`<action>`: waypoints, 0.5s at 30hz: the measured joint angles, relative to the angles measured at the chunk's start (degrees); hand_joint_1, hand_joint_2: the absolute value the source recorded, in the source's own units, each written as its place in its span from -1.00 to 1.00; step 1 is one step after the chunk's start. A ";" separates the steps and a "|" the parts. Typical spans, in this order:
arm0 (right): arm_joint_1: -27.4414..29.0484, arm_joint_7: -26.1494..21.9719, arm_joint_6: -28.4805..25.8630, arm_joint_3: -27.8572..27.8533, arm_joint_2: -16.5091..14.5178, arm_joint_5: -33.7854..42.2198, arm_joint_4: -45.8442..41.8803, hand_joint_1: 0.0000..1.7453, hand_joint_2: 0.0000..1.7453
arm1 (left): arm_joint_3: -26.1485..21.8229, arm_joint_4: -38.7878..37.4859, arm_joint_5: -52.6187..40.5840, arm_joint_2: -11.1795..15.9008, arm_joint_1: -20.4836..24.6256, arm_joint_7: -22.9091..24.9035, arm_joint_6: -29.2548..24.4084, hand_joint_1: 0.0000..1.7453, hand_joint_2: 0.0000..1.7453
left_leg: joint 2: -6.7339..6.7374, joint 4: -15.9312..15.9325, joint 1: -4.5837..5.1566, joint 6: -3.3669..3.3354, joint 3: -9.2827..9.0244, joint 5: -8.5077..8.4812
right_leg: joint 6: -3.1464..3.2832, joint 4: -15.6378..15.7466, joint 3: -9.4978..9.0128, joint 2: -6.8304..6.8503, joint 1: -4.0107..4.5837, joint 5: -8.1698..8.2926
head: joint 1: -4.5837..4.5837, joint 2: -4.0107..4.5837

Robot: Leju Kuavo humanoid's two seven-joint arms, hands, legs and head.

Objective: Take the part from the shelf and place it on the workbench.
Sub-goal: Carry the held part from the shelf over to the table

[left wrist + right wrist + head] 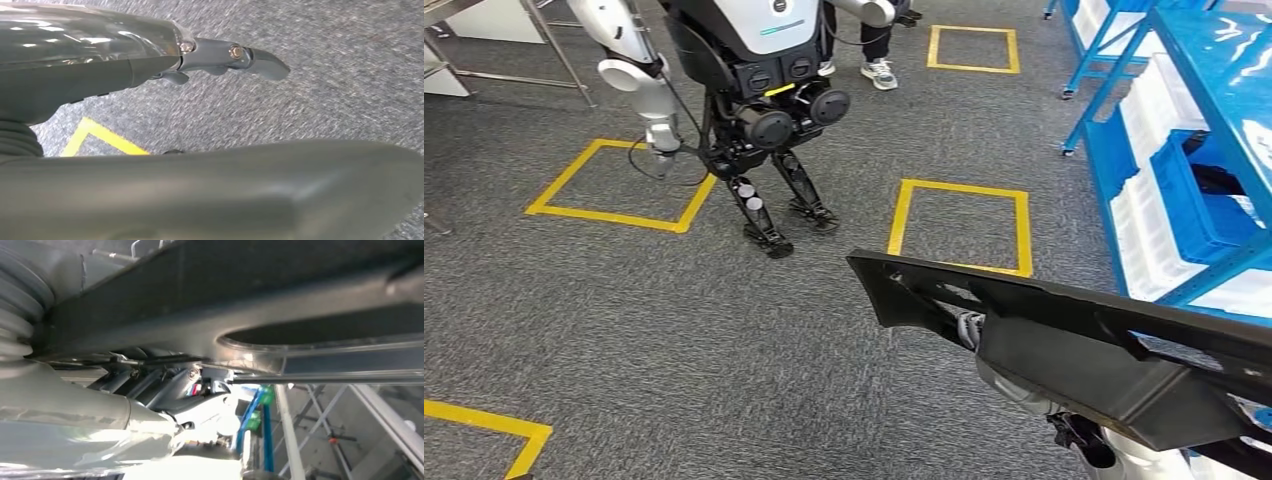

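A long black plastic part [1084,345] stretches across the lower right of the head view, held up above the grey carpet. My right hand [970,328] grips it from underneath near its left end, with the silver forearm running below it. The right wrist view shows the part [250,300] lying across my right hand [150,385], whose dark fingers press against its underside. In the left wrist view my left hand [215,57] hangs over the carpet with its fingers [265,64] stretched out and nothing in them.
Another humanoid robot [759,90] stands ahead on the carpet, and a person's shoes [879,72] show behind it. Yellow taped squares [959,228] [614,187] mark the floor. A blue shelf [1224,70] with a blue bin [1199,200] and white bins stands at the right.
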State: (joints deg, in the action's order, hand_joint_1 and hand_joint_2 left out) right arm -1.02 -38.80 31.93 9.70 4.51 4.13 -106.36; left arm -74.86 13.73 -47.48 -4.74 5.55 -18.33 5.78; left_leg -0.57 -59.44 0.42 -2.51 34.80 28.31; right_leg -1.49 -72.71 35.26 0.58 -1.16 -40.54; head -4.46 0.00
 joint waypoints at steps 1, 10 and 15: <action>0.06 -0.15 -0.04 0.09 -0.01 -0.11 0.06 1.00 1.00 | 0.00 0.00 -0.12 0.00 0.00 -0.01 -0.01 -1.00 1.00 | -0.91 -0.02 0.04 -0.03 -0.09 0.05 | 0.00 -1.65 1.42 -0.21 0.02 0.23 | 0.00 0.00; -0.01 -0.92 0.48 1.18 -0.84 -0.81 0.58 1.00 1.00 | 0.00 -0.01 0.48 -0.01 -0.15 -0.69 0.12 -1.00 1.00 | -6.94 -0.48 -0.50 1.90 0.07 0.62 | 1.06 13.07 -3.02 -3.66 -0.14 9.09 | -0.04 0.00; 3.66 -0.96 0.81 2.01 -2.50 -1.89 -1.40 1.00 1.00 | 0.00 -0.02 0.22 -0.16 -0.09 0.66 -1.49 -1.00 1.00 | -0.56 -13.46 -0.63 3.19 6.47 6.74 | 2.24 13.40 -4.07 0.77 0.00 8.37 | -0.07 0.00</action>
State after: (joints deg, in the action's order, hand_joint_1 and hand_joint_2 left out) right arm 2.64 -39.76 32.74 11.72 2.01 2.24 -107.76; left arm -74.86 13.70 -47.27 -4.90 5.47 -17.67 4.29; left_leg -1.13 -72.90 -0.21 0.69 41.27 35.04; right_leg 0.75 -59.31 31.18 1.35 -1.16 -32.16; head -4.52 0.00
